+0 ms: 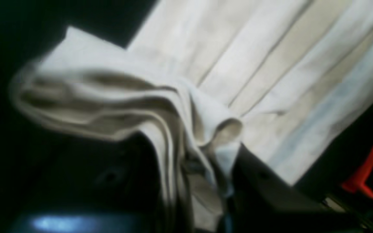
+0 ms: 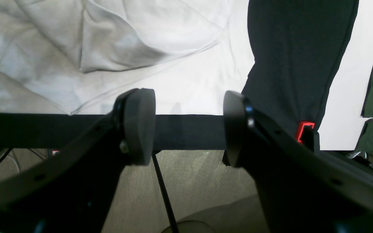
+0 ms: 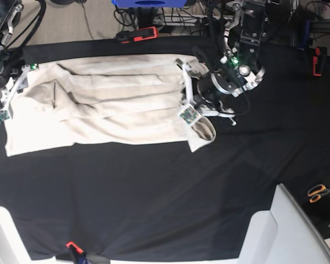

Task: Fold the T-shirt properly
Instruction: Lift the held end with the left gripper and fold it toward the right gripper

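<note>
The left pincer (image 3: 201, 118) pinches the T-shirt (image 3: 104, 104) edge; the long body stretches away toward the spread (empty) right pincer (image 2: 189, 126).

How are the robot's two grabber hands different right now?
The left gripper is shut on a bunched end of the T-shirt; the right gripper is open and holds nothing. The left one is over the shirt's end; the right one is at the table's edge. Both are black.

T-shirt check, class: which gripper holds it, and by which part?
The left gripper pinches the T-shirt at a bunched edge of its end; the right gripper is open, holding nothing.
</note>
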